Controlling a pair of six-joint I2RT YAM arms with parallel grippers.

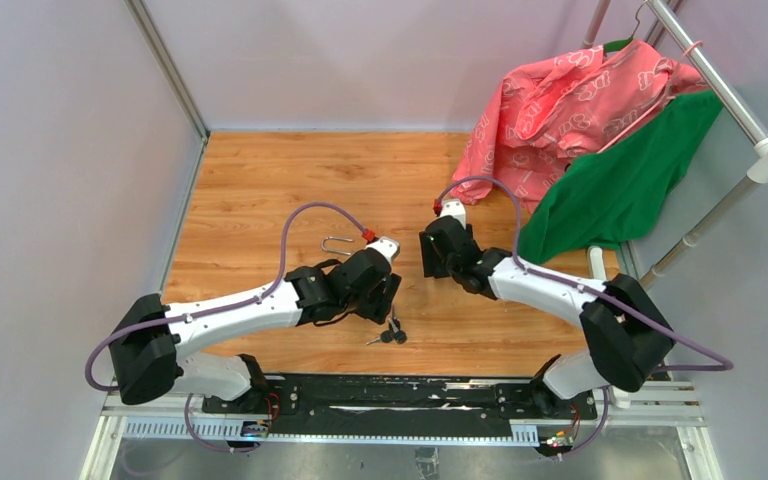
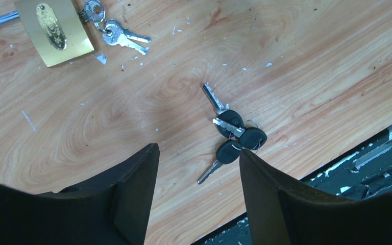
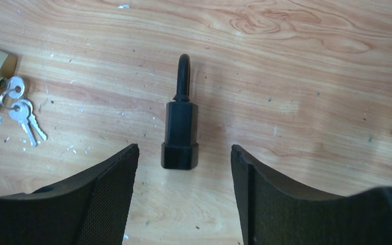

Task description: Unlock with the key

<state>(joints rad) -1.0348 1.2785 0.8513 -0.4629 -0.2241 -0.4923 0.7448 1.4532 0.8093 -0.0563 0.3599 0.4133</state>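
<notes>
Lying near the front edge of the wooden table [image 2: 311, 61], a bunch of three black-headed keys [image 2: 235, 133] rests flat, its silver blades fanned out from one ring. The left gripper [image 2: 199, 153] hangs just above the bunch with its jaws apart, holding nothing. Farther in, the right gripper [image 3: 184, 148] is likewise spread and empty over a black padlock [image 3: 180, 130], which lies flat with its dark shackle pointing away. Beyond the left gripper lies a brass padlock [image 2: 53, 31] with silver keys [image 2: 115, 31] at its end. A pink garment [image 1: 580, 100] and a green garment [image 1: 620, 180] hang at the far right.
</notes>
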